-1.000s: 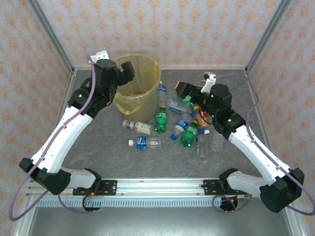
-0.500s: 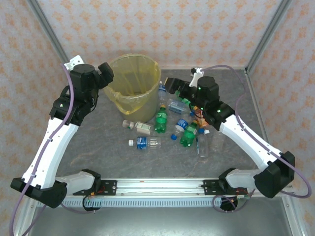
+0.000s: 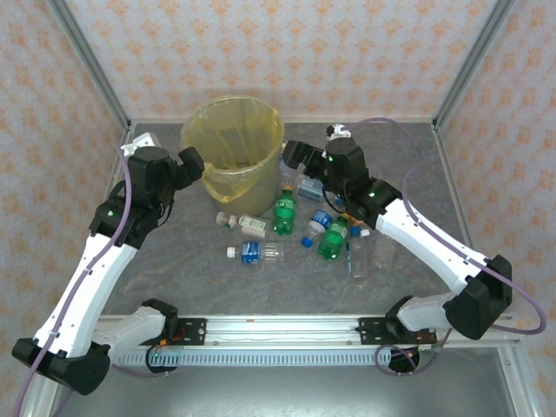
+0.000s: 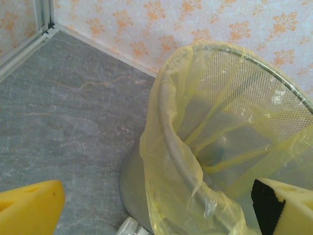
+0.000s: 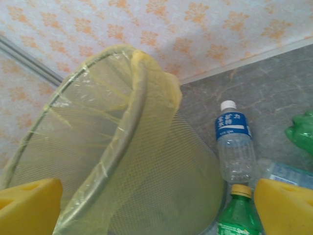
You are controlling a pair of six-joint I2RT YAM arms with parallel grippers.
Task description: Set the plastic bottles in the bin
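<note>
Right end effector [image 3: 292, 154] wide, empty (left end effector [image 3: 189, 162] too), just beside bin [image 3: 248, 174]: lowering may tip it, scatter plastic bottles [image 3: 284, 215].

This is probably looking like a robotics lab test cell: aluminium frame posts [image 3: 89, 62] are holding orange-patterned wall panels [image 3: 287, 52] around a grey tabletop [image 3: 200, 278], a mounting rail [image 3: 278, 327] running along its near edge.

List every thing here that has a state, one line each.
bin, upright, bag-lined, top open.
left gripper, open, empty.
right gripper, open, empty.
plastic bottles, scattered on the table, none gripped.
blue-labelled clear bottle, lying on its side, capped.
</note>
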